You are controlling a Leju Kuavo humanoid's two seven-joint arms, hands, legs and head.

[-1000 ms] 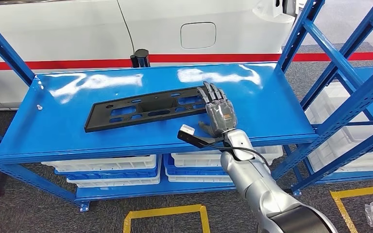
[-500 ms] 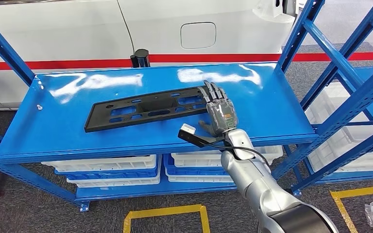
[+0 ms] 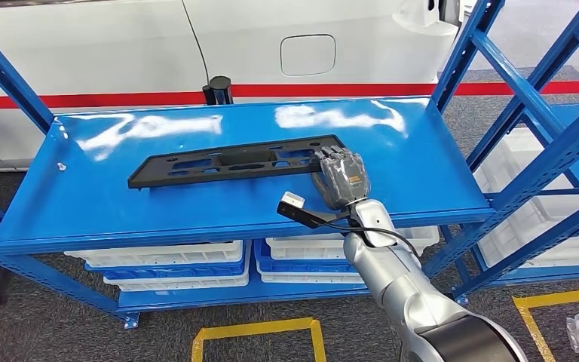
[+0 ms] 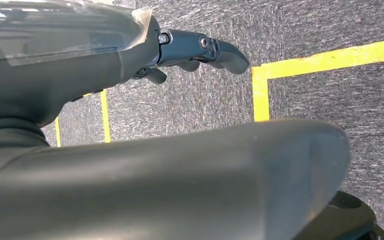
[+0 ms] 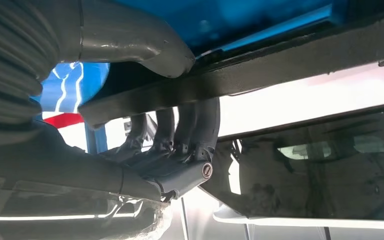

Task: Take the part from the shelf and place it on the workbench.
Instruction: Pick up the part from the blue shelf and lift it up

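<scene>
While the blue shelf [image 3: 83, 196] stands before a white car [image 3: 271, 45] on grey carpet, right hand [image 3: 341, 177] now grips the black part [image 3: 226, 164], fingers curled round its end. Part's right end has shifted since earlier. Left hand [image 4: 200, 50] hangs, fingers open, holding nothing.

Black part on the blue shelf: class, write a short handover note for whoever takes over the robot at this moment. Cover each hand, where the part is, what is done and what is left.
Right hand: grips the right end of the black part, fingers curled around its edge, thumb on the opposite face, as the right wrist view shows.
Left hand: hangs over the grey floor, fingers open, holding nothing.
Part: over the blue shelf; the gripped end and the far left end low at the shelf top.
Done: the grasp.
Left: lift the part clear of the shelf and place it on the workbench.
</scene>
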